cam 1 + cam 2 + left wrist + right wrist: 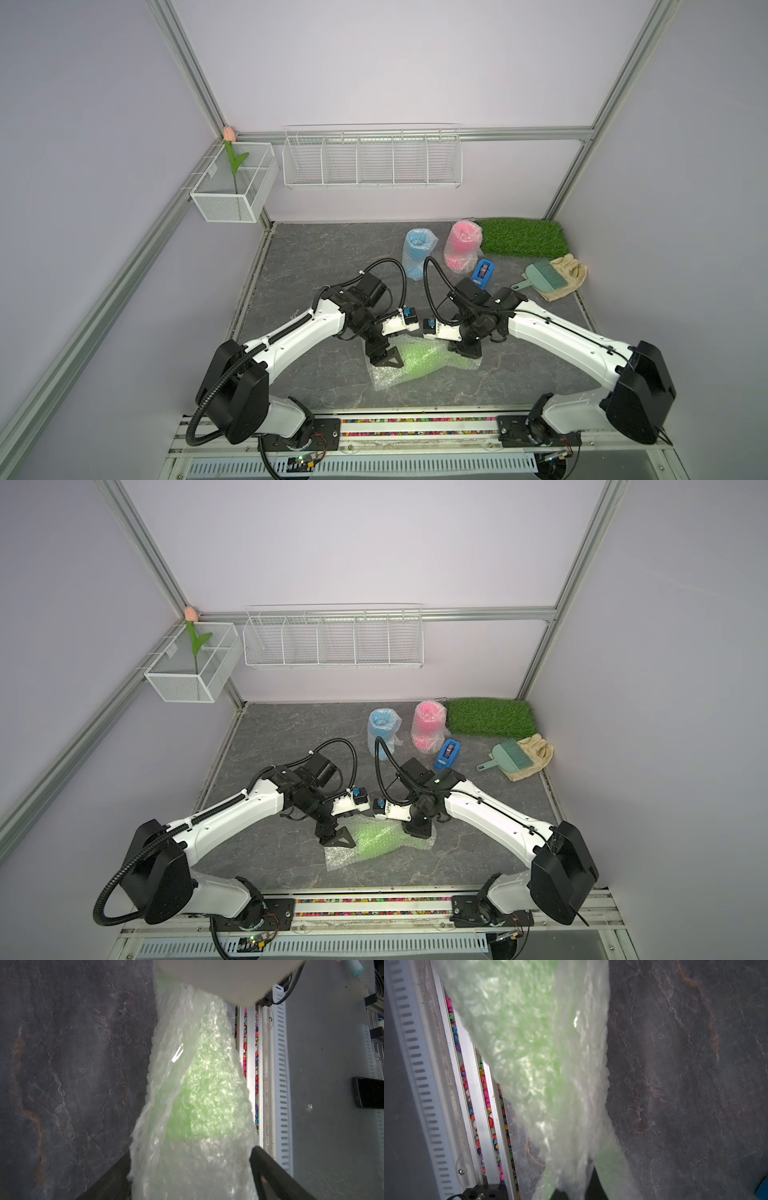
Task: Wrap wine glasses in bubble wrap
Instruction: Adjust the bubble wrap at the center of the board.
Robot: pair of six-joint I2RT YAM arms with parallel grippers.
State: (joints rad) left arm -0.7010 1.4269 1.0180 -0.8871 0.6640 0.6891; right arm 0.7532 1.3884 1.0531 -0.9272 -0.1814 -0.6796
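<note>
Bubble wrap (166, 1028) fills view, bunched around lime green goblet (199, 1095) lying between claws. Left claw (191, 1155): jaws wide, astride bundle's end; grip unclear. Right claw (577, 1188): closed, pinching wrap's opposite end. Blue goblet (417, 253), pink goblet (460, 245): wrapped, upright, beyond both claws.

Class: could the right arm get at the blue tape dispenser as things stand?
Probably not at once: the right gripper is shut on the bubble wrap. Once released, the tape dispenser sits close by, seemingly unobstructed.
</note>
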